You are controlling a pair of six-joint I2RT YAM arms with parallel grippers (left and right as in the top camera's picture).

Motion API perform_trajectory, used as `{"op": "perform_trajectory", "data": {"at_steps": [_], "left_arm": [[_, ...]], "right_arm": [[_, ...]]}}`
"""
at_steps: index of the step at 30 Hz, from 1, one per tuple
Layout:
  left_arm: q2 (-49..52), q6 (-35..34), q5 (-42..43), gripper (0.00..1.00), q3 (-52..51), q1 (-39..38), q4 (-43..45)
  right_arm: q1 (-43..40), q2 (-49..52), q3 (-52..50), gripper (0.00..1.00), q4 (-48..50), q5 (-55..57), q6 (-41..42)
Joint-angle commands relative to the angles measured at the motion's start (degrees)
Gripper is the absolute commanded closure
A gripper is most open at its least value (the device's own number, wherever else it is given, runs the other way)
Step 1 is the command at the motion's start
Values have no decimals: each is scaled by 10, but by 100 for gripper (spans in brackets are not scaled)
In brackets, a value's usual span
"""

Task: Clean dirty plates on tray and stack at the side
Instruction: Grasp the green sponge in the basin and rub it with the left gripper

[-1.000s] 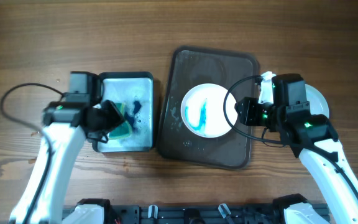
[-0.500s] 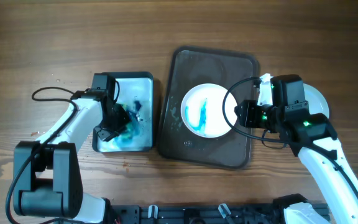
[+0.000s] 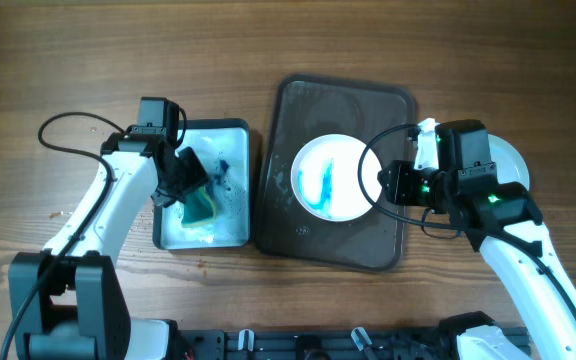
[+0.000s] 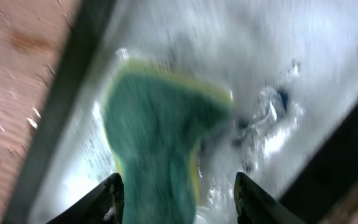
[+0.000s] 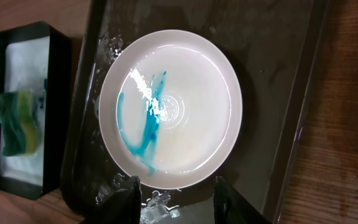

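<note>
Blue-smeared plate (image 5: 173, 109) ahead of your right gripper (image 5: 176, 200) (jaws parted) needs washing; second plate (image 3: 514, 157) lies behind it; left gripper (image 4: 176, 200) over sponge (image 4: 160, 134), grip unclear.

Left arm (image 3: 93, 215) and right arm (image 3: 528, 255): smooth white shell links joined by black cylindrical joint housings, each ending in a boxy black wrist block, with small green lights glowing on the right one. A thin black cable (image 3: 365, 165) loops free from each wrist. Left gripper (image 4: 182, 199) and right gripper (image 5: 176, 202): paired dark, blunt fingers.
</note>
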Motion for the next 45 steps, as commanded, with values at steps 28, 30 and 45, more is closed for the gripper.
{"op": "perform_trajectory", "data": {"at_steps": [28, 30, 45], "left_arm": [[36, 18, 10, 53, 34, -16, -106], [39, 18, 8, 57, 3, -22, -73], [38, 19, -5, 96, -61, -30, 8]], "right_arm": [[0, 5, 7, 62, -11, -9, 1], [0, 5, 7, 61, -11, -9, 1], [0, 5, 7, 60, -9, 122, 25]]}}
